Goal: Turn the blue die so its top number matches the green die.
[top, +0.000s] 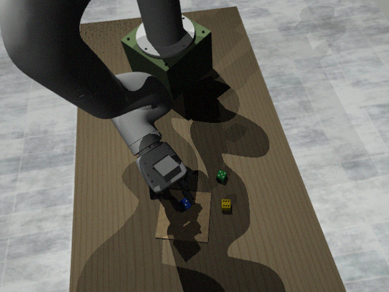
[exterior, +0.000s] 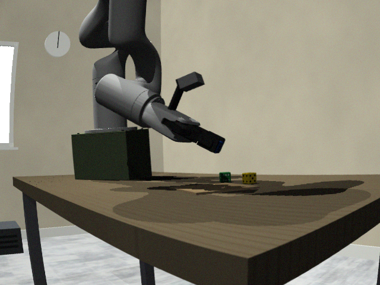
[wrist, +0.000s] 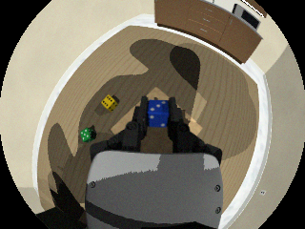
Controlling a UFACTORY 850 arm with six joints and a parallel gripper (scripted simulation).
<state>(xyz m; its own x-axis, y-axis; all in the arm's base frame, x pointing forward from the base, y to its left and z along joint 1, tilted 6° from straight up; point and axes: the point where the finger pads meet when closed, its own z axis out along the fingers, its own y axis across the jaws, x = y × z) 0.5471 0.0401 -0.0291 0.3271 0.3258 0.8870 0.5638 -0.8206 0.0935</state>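
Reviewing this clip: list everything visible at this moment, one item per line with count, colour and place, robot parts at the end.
Blue die: one, blue with white pips, clamped between the fingers, held in the air above the mat's near-arm edge.
Green die: one, green with white pips, on the table beside the mat, five on top.
Yellow die: one, yellow with dark pips, on the table beside the mat, six on top.
Mat: one, tan, flat on the table.
Table: one, brown wood.
Clock: one, white, on the wall.
Base block: one, dark green, on the table's far end.
Arm: one, grey, tilted forward.
Gripper: one, dark, shut on the blue die.
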